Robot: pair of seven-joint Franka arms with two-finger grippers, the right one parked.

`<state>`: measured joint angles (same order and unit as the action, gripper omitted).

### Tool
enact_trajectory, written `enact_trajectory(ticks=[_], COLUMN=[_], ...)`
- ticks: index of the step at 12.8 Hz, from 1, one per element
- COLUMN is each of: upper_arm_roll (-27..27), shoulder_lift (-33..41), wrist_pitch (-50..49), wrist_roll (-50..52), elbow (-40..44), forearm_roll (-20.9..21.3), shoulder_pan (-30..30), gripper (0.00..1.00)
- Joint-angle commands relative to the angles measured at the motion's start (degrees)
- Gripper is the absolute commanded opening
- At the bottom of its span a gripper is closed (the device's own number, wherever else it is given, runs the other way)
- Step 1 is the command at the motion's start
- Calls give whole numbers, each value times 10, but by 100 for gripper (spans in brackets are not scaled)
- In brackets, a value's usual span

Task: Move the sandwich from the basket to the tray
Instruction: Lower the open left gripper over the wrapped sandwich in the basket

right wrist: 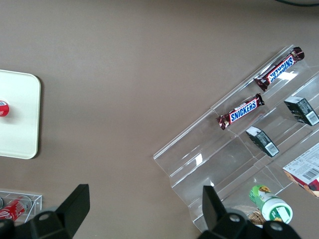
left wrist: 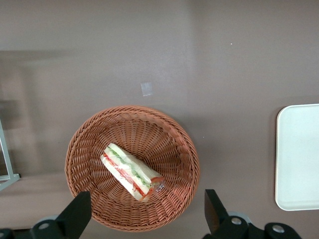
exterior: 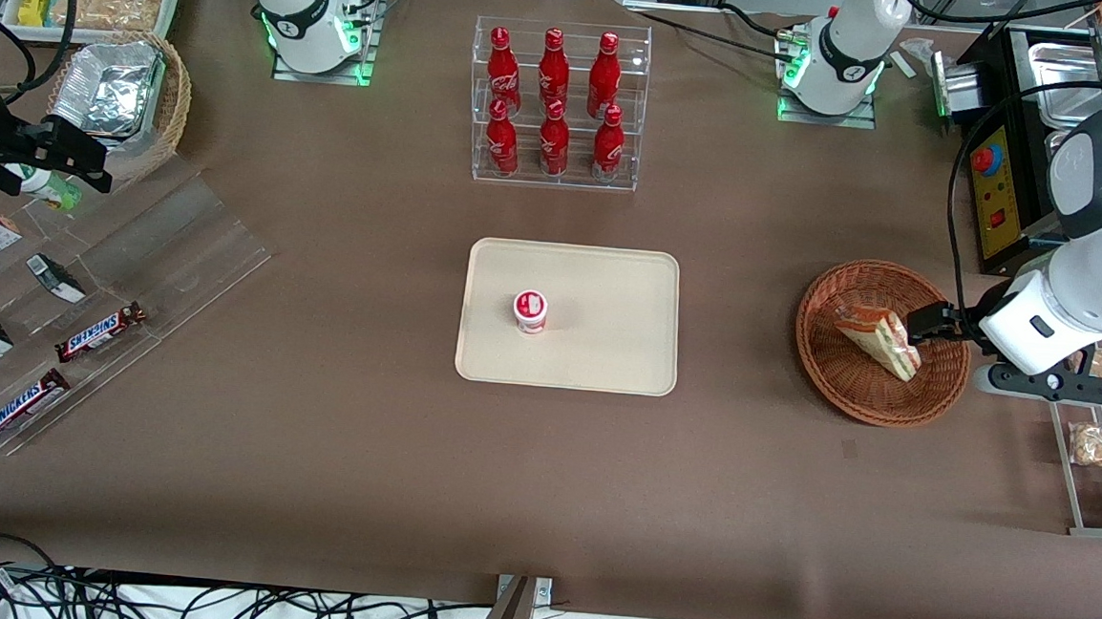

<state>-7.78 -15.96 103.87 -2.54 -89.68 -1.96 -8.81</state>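
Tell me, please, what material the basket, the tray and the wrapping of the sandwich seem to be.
The basket looks like woven wicker, reddish-brown, with visible strands. The tray seems matte cream plastic or fibre; its smooth surface leaves this open. The sandwich appears wrapped in clear glossy film, since the filling shows through. The gripper, open, hovers above the basket.
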Motion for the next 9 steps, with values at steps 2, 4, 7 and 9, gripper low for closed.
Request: enact_trajectory(ticks=[2,4,7,9], upper_arm_roll=[-3,-3,-3,-3], shoulder_lift=[-1,-1,-8,-11], wrist_pitch=[-8,-9,-8,-7], wrist_roll=[10,19,44,52], elbow=[11,12,12,12], forearm_roll=[-4,-3,30,28], shoulder_pan=[-5,-5,-8,-6], gripper=[100,100,100,100])
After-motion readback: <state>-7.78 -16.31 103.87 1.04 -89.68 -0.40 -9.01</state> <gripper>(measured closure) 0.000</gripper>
